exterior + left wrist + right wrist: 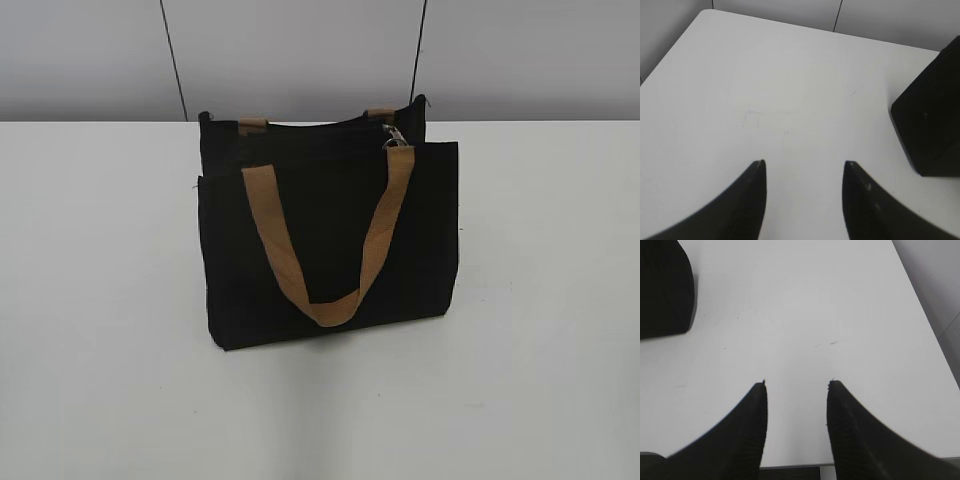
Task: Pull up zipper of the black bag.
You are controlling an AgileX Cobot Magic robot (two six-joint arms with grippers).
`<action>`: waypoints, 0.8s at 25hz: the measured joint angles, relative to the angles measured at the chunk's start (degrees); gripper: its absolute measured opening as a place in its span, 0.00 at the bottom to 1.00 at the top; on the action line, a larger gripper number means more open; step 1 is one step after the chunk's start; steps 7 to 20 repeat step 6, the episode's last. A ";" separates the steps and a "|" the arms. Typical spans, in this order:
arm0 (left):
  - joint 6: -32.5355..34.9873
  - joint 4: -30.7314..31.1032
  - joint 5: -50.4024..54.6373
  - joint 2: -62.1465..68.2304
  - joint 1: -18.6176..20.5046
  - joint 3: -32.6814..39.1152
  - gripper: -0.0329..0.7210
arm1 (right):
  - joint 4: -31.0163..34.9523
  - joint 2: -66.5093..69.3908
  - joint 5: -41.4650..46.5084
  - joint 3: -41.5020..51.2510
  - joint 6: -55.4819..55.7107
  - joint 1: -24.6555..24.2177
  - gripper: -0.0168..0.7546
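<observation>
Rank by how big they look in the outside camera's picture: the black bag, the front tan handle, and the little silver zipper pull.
1. The black bag, by far the largest.
2. The front tan handle, a long loop hanging down the bag's front.
3. The silver zipper pull, tiny, at the bag's top right.

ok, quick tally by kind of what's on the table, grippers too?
black bag: 1
tan handles: 2, the rear one showing only its ends
zipper: 1, at the bag's top right in the exterior view
grippers: 2, left gripper and right gripper, both open over bare table
Total: 6
</observation>
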 joint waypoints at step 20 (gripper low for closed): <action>0.00 0.00 0.00 0.00 0.00 0.00 0.54 | 0.00 0.00 0.00 0.00 0.00 0.00 0.43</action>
